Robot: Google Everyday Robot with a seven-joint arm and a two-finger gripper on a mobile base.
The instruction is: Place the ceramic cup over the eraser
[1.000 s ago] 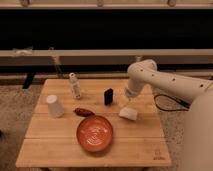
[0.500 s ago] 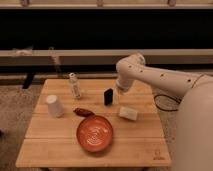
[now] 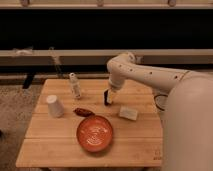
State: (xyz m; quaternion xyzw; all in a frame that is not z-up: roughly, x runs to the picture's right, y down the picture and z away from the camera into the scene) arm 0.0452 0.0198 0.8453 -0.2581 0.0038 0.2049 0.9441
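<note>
Ceramic cup (image 3: 53, 106), plain white, handleless, tapered, stands narrow end up on the wooden slat table (image 3: 60, 150), 9 o'clock side, nothing touching it. Small black rectangular eraser (image 3: 106, 100) sits near table centre, well apart from the cup, at its 3 o'clock. Gripper (image 3: 111, 94) is well above the eraser, fingers apart. Pale cream block (image 3: 128, 113) lies at the eraser's 4 o'clock, orange-red ribbed plate (image 3: 94, 134) at its 6.

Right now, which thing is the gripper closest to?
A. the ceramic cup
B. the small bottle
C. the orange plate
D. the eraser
D: the gripper hangs above the black eraser at mid-table, while the ceramic cup stands apart near the left edge.
</note>
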